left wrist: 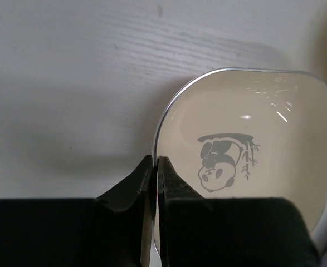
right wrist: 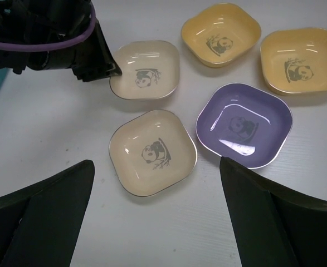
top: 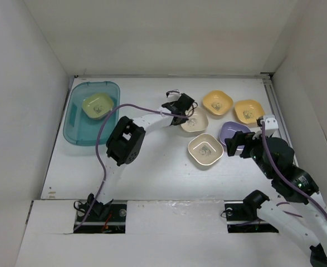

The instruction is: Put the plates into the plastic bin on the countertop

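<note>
My left gripper [top: 181,108] is shut on the left rim of a cream plate [top: 195,121]; the wrist view shows the rim pinched between the jaws [left wrist: 156,161] and the plate's [left wrist: 252,139] panda mark. The teal bin [top: 74,125] stands at the far left with a green plate [top: 98,104] inside. My right gripper [top: 242,146] is open and empty, hovering high near a second cream plate [right wrist: 152,153] and a purple plate [right wrist: 244,124]. Two yellow plates [right wrist: 221,33] [right wrist: 300,59] lie behind. No brown plate or second purple plate shows.
White walls enclose the countertop [top: 152,172] on the left, back and right. The left arm's purple cable [top: 105,133] loops over the table between the bin and the plates. The five loose plates cluster at the centre right.
</note>
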### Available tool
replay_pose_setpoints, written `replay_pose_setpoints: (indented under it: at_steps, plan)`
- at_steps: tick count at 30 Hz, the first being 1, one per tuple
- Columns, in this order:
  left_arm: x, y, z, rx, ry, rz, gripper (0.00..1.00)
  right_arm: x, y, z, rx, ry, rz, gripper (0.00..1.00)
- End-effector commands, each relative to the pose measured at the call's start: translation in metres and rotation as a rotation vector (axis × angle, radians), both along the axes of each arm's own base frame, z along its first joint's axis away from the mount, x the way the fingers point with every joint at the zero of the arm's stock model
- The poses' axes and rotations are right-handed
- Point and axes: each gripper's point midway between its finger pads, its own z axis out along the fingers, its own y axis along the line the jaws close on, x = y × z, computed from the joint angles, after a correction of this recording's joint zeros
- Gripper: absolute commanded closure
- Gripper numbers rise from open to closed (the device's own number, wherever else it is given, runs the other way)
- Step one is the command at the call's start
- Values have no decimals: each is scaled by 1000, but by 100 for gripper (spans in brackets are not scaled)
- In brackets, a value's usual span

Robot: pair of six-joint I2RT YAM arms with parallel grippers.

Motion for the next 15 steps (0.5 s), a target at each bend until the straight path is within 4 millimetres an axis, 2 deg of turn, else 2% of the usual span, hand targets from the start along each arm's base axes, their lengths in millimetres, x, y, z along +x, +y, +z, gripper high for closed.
replay_pose_setpoints:
  at_steps: [1,3,4,5,6,7,8,10,11,12,13,14,15]
  plan:
    - [18,50,23,45,-38,134,100,-2,-1,14,23,-38,3,0]
    - [20,76,39,52,-58,192,100,-3,-2,15,28,-46,3,0]
    - [23,89,69,25,-105,222,100,-3,-2,15,19,-48,5,0]
    - [24,120,71,37,-102,282,100,-3,-2,15,19,-48,5,0]
    - [25,137,80,30,-112,313,100,-3,-1,11,17,-39,14,0]
    - [28,154,92,7,-129,346,100,-2,0,14,22,-48,14,0]
    - [30,188,110,-39,-144,391,100,-3,1,13,16,-48,27,0]
    - [36,222,130,-79,-184,429,100,1,6,12,20,-50,36,0]
    - [36,238,150,-107,-220,444,100,2,6,14,25,-57,36,0]
    - [38,267,152,-123,-213,483,100,2,9,11,26,-53,47,0]
    - [42,281,162,-144,-243,507,100,4,13,5,21,-38,59,0]
    - [45,293,163,-150,-248,521,100,8,17,8,31,-48,68,0]
    - [50,316,168,-184,-250,552,100,8,21,6,35,-46,84,0]
